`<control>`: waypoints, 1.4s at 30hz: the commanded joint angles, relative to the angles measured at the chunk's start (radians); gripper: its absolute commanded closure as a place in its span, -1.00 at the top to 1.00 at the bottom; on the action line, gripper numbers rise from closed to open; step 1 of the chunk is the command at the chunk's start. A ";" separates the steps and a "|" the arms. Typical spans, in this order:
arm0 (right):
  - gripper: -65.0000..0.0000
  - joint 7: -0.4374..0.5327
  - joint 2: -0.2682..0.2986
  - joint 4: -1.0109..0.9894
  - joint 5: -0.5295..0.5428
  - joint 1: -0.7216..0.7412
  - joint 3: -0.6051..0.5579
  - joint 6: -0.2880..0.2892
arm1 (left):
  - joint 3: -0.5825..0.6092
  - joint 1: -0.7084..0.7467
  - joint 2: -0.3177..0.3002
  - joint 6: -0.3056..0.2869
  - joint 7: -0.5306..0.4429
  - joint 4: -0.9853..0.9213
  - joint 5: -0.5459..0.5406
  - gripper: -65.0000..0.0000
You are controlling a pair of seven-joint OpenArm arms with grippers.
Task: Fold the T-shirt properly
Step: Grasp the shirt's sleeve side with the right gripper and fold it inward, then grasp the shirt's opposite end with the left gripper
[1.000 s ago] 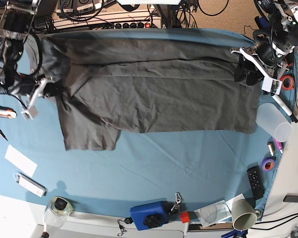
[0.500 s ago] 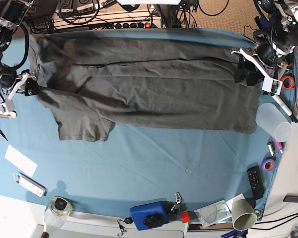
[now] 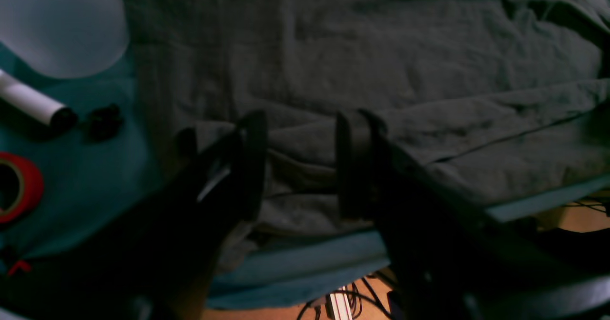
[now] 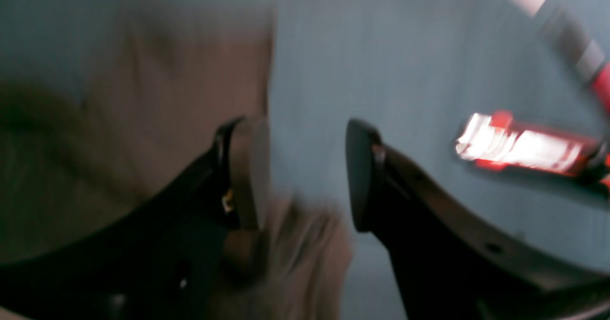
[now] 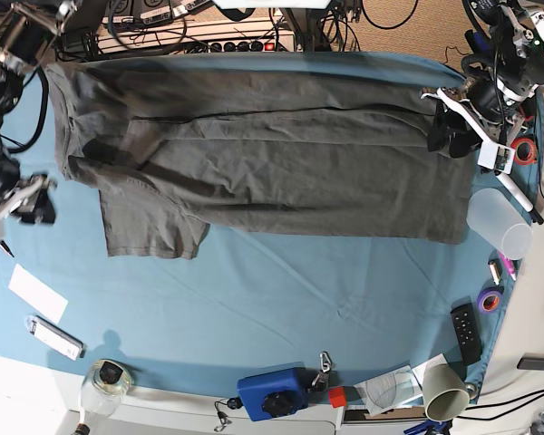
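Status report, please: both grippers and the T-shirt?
Right gripper open, off the cloth. Left gripper open over the hem. T-shirt flat, half-folded. Nothing in the way.

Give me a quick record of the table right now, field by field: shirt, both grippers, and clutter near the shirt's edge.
shirt: T-shirt spread flat across the blue table cloth, one sleeve sticking out toward the camera
left gripper: left gripper open, hovering well above the shirt's edge
right gripper: right gripper open, empty, over the cloth beside the shirt
nearby clutter: red tape roll, translucent cup
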 commanded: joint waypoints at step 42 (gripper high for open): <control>-0.19 -0.014 -0.104 -0.670 0.056 0.380 -0.359 0.072 | 0.230 -0.185 -0.087 -0.019 -0.217 -0.140 0.353 -0.24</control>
